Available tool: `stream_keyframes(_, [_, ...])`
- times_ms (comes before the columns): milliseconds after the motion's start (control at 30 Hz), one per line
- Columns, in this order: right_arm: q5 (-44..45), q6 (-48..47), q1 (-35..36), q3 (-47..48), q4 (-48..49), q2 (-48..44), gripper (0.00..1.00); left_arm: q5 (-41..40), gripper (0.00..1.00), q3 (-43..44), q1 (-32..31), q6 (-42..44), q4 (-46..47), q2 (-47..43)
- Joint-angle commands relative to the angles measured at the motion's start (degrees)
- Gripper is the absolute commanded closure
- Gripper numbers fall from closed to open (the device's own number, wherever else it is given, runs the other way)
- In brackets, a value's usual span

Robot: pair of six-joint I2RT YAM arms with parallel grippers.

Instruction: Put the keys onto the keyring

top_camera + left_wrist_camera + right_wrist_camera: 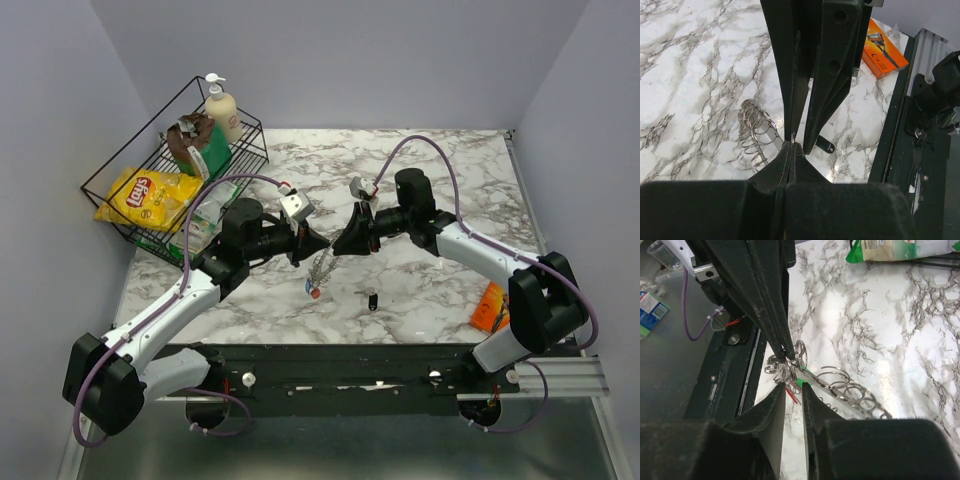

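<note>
The two arms meet nose to nose over the middle of the white, grey-veined marble counter (440, 170). The left gripper (791, 146) is clenched: its black fingers press flat together with a sliver of silvery metal caught at the very tip, which is part of the silvery metal keyring (760, 131), a bunch of thin looped wire rings. The keyring trails away from that pinch point towards the near edge of the counter. Whether its far end rests on the marble or hangs just above it, I cannot tell.

The right gripper (793, 389) comes in from the opposite side, its tips right against those of the left. A narrow gap shows between its fingers, and a small green plastic key head (802, 385) and a bit of red sit beyond that gap, at the keyring's lower end. Whether the fingers actually squeeze anything cannot be told. A small red key head (315, 293) shows at the lower end of the keyring.

A small black-headed key (372, 299) lies alone on the counter, near the grippers on the right arm's side. A flat orange rectangular piece (884, 47) lies well apart at the counter's right near edge. At the far left stands a black wire basket (135, 132) holding a yellow crisp bag (150, 195) and a cream pump bottle (222, 110).
</note>
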Motion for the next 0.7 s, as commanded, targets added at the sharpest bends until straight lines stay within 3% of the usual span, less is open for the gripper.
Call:
stream_keyframes(0, [1.98,-0.89,0.30,-1.01,-0.09,-1.39,0.68,-0.09,1.00,1.10,-0.45,0.57,1.66,-1.81])
stream_keyframes(367, [1.89,0.25,0.21,-1.71,2.54,-3.41,0.59,1.40,1.00,1.36,-0.54,0.39,1.57,-0.85])
stream_keyframes(667, [-0.74,2.45,0.30,-1.01,3.95,-2.44,0.67,2.02,1.00,1.54,-0.45,-0.05,2.01,-0.15])
